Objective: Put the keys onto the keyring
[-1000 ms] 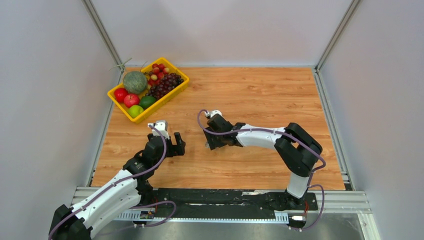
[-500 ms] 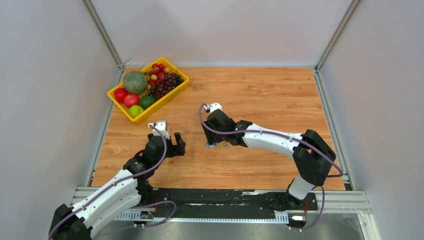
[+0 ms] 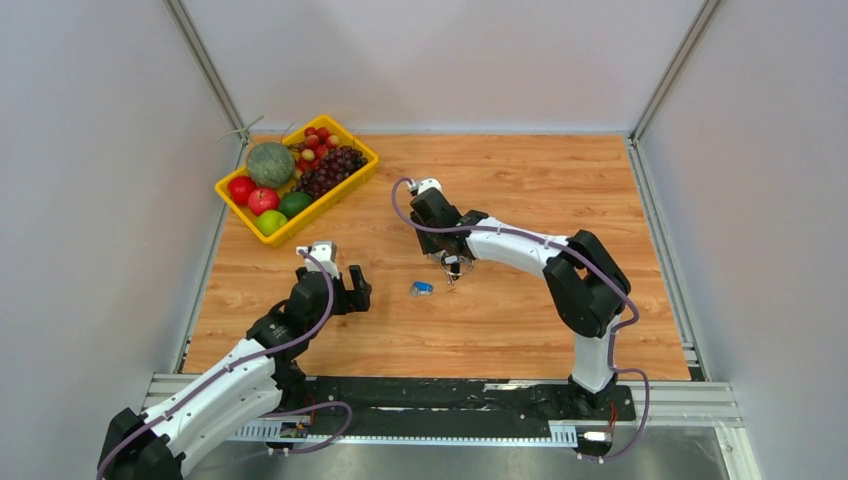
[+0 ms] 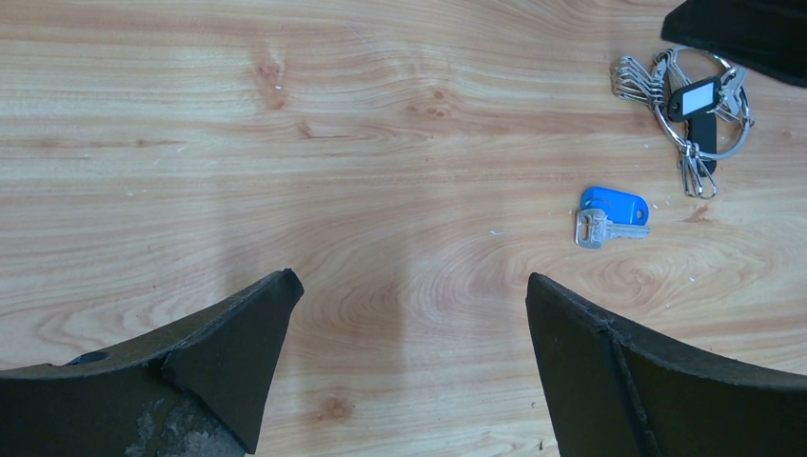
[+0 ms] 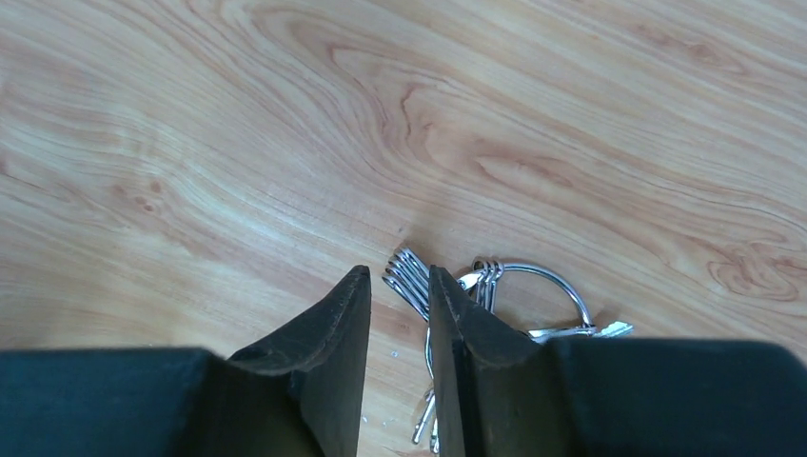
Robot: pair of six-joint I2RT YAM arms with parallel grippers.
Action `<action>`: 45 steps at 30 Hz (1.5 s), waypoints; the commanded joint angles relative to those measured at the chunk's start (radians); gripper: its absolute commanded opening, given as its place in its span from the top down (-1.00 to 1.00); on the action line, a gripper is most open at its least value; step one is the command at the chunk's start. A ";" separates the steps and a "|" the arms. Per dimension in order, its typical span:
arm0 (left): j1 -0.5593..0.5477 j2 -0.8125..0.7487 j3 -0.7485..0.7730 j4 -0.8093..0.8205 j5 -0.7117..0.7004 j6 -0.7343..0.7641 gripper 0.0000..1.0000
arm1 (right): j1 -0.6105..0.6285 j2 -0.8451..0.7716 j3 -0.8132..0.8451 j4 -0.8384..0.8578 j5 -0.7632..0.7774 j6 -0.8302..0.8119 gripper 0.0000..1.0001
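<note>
A key with a blue tag [image 3: 421, 288] lies flat on the wooden table, apart from both grippers; it also shows in the left wrist view [image 4: 612, 215]. The keyring [image 3: 453, 266], a silver wire ring with several clips and a black tag, lies just behind it and right of it [image 4: 702, 116]. My right gripper [image 3: 447, 257] hovers right over the keyring. Its jaws stand a narrow gap apart [image 5: 398, 274]; some clips show in that gap, and the ring [image 5: 550, 277] lies to the right. My left gripper [image 3: 350, 284] is wide open and empty [image 4: 409, 278], left of the key.
A yellow basket [image 3: 336, 199] with a melon, apples, limes and grapes stands at the back left. White walls with metal frame posts close in the table on three sides. The arm bases sit on a black rail at the near edge.
My right gripper has moved away from the table's middle toward the back, over the keyring. The blue-tagged key, under the gripper before, now lies alone on the table. The left arm has not moved.
</note>
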 commanded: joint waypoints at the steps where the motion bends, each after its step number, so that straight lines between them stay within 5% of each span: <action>1: 0.003 -0.003 0.001 0.035 0.011 0.009 -1.00 | 0.000 0.036 0.049 0.010 -0.008 -0.032 0.37; 5: 0.004 -0.003 0.000 0.034 0.010 0.010 -1.00 | -0.006 0.049 0.037 0.012 -0.043 -0.027 0.52; 19: 0.004 0.006 0.002 0.039 0.012 0.009 -1.00 | -0.007 0.095 0.016 0.015 -0.047 -0.018 0.28; 35: 0.004 0.007 0.002 0.038 0.012 0.009 -1.00 | -0.018 0.120 0.007 0.027 -0.059 -0.008 0.29; 45: 0.003 0.008 0.003 0.038 0.012 0.009 -1.00 | -0.026 0.134 0.017 0.039 -0.081 0.008 0.48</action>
